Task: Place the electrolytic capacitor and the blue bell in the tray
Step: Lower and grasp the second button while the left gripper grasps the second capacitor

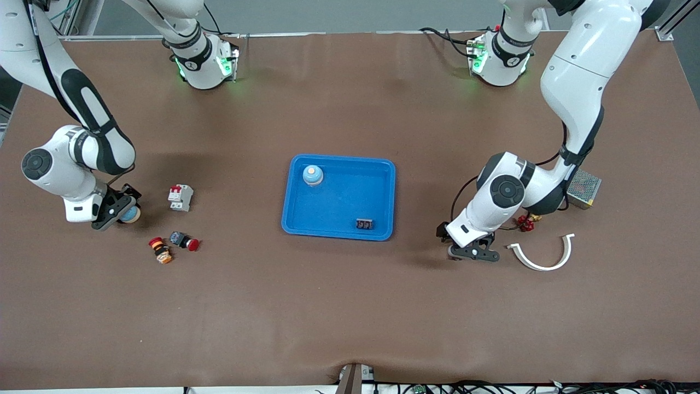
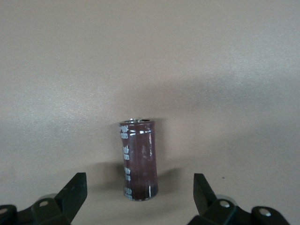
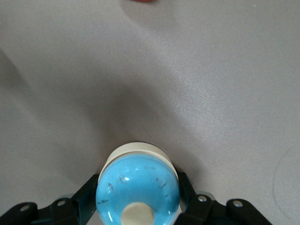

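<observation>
The electrolytic capacitor [image 2: 138,160] lies on its side on the brown table [image 1: 350,306], long axis flat, its silvery top facing sideways. It is a maroon cylinder with pale lettering running down its sleeve. Only the left wrist view shows it properly — in the front view it hides under the left gripper [image 1: 473,251], which sits low over the table toward the left arm's end, between the tray [image 1: 339,230] and a white curved clip [image 1: 544,254]. That gripper's fingers [image 2: 75,194] are spread wide, one on each side of the capacitor and touching neither side of it.

The blue bell [image 3: 138,190] is a glossy sky-blue dome with a cream button on top and a cream base ring, lightly scuffed. The right wrist view shows the right gripper [image 1: 121,210] clamped on it, fingers pressed to both sides; the front view shows only a sliver of blue at the fingertips, low at the right arm's end, beside a white breaker switch [image 1: 181,197].

The bright blue tray lies mid-table — long axis running side to side across the front view. In it are a second bell-like piece [image 1: 313,175] at the corner farther from the camera and a small dark block [image 1: 364,224] at the nearer rim.
</observation>
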Robot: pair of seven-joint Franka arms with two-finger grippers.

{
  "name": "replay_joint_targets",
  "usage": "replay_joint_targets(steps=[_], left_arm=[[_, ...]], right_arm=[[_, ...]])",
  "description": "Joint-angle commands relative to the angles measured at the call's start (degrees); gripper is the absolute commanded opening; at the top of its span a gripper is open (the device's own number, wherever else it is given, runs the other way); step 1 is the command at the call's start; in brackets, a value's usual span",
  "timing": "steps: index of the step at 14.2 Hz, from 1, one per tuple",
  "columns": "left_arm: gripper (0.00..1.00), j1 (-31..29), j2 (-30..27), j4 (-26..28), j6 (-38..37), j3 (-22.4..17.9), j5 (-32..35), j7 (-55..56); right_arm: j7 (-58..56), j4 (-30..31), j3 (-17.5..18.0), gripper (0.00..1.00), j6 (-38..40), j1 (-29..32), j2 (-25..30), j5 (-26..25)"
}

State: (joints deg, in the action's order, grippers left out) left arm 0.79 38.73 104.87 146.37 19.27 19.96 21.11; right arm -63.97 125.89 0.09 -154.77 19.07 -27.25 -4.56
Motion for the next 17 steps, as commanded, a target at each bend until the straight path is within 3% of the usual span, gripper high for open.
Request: replay_joint_targets(steps=[1,4,8,10,13,14,16,17], left_arm=[[1.00,-0.6,1.3,-1.7,0.4,0.0,1.4,-0.5],[1.00,-0.6,1.7,-2.0,0.4,-0.4,1.4,-0.6],[1.00,-0.5,1.9,-2.3,0.4,-0.4,1.4,-0.2],[0.79,-0.5,1.9,-2.3,0.3,-0.4,1.2,0.2],[0.57,-0.4,1.8,-2.3,0.0,-0.4,1.0,0.9],[0.43,-0.2,1.8,-2.3,-0.1,-0.4,1.0,2.5],[0.05,0.0,1.8,-2.2,-0.2,-0.4,1.2,4.4],[0.00,0.1,1.7,-2.2,-0.3,-0.4,1.3,5.3]], right_arm=[[1.6,-0.7,1.1,0.37,0.0,1.0,-0.9,-0.5],[3.0,-2.3,1.3,0.37,3.1,0.6,-0.9,-0.4],[7.9,-9.1,1.3,0.37,15.2,-2.4,-0.8,-0.4],[10.5,-10.2,1.4,0.38,16.6,-3.9,-0.4,-0.4],[17.4,-11.8,1.6,0.38,23.0,-7.0,1.7,-0.4],[20.5,-12.5,1.5,0.38,25.3,-8.6,2.4,-0.4],[26.1,-13.0,1.6,0.37,28.8,-10.9,4.2,0.1],[29.1,-13.0,1.6,0.37,30.5,-12.5,5.4,1.4]])
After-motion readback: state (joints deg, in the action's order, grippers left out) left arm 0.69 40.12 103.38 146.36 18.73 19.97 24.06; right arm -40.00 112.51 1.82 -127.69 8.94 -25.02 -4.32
